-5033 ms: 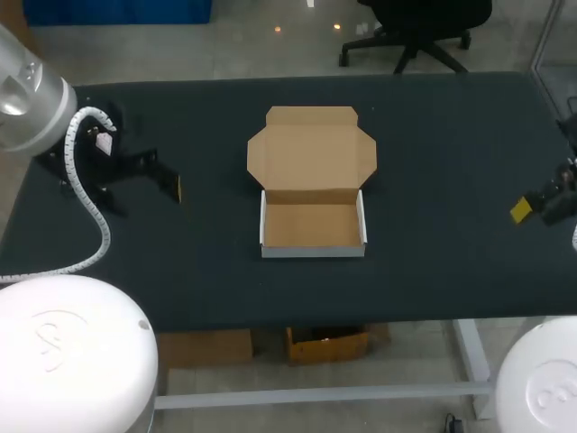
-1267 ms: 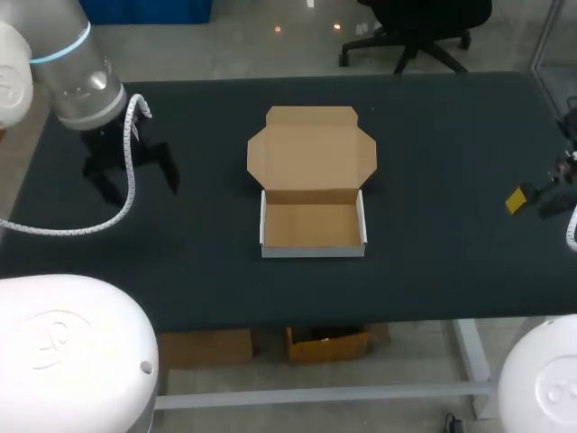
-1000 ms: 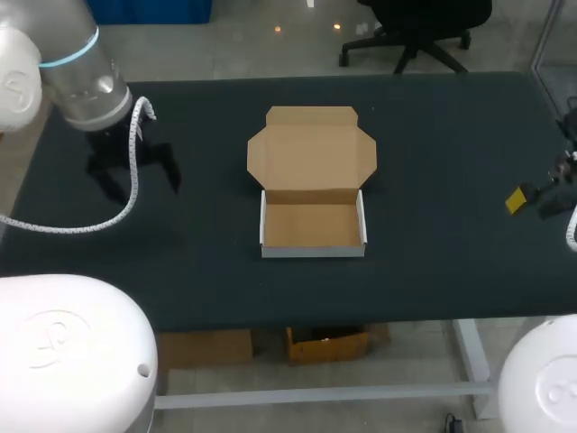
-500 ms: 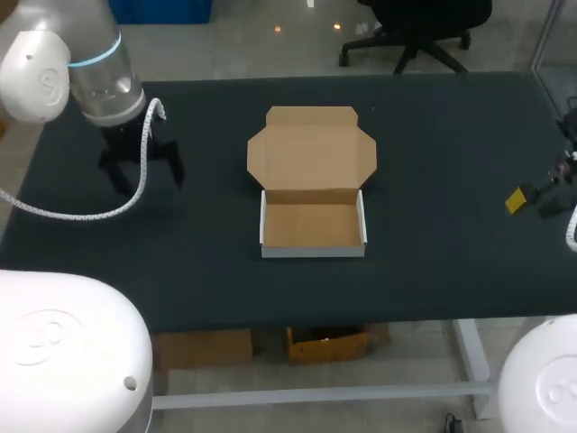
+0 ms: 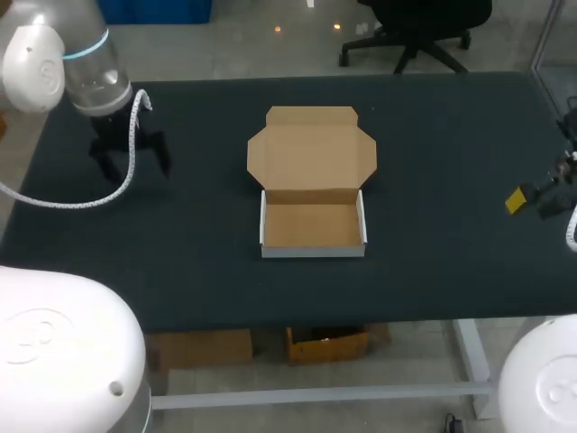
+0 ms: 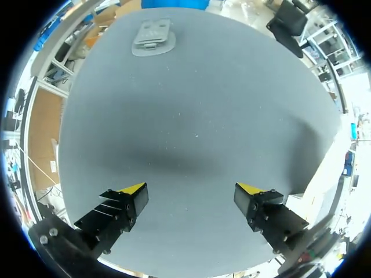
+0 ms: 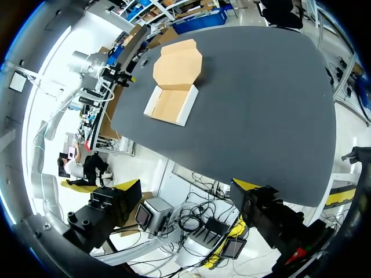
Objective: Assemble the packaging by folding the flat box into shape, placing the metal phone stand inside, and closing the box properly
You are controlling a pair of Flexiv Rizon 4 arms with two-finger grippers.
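**Left gripper.** In the left wrist view the left gripper (image 6: 191, 192) has its jaws spread wide. Both yellow fingertips (image 6: 134, 189) are visible and nothing lies between them. They hang above bare dark table (image 6: 203, 104). The head view places this gripper (image 5: 135, 164) over the far left part of the table (image 5: 433, 135), pointing down, well apart from the box (image 5: 312, 185). There the fingers appear only as dark shapes.

**Right gripper.** In the right wrist view the right gripper (image 7: 188, 185) also has its jaws wide apart and holds nothing. It sits over the right part of the table. The head view shows it (image 5: 534, 199) at the picture's right edge, with one yellow tip in sight.

**Phone stand.** The grey metal phone stand (image 6: 152, 37) appears in the left wrist view and, small, in the right one. It lies on the table well ahead of the open fingers, close to the table's edge. In the head view the left arm (image 5: 86, 63) covers the far left corner, and the stand cannot be made out there.

**Box.** The box stands at the table's centre. Its tray is folded up with white outer walls, and the brown lid (image 5: 311, 149) lies open and flat on the far side. The tray interior is brown cardboard. The right wrist view shows the same box (image 7: 174, 87) across the table (image 7: 261, 104), with the left arm (image 7: 95, 69) beyond it.
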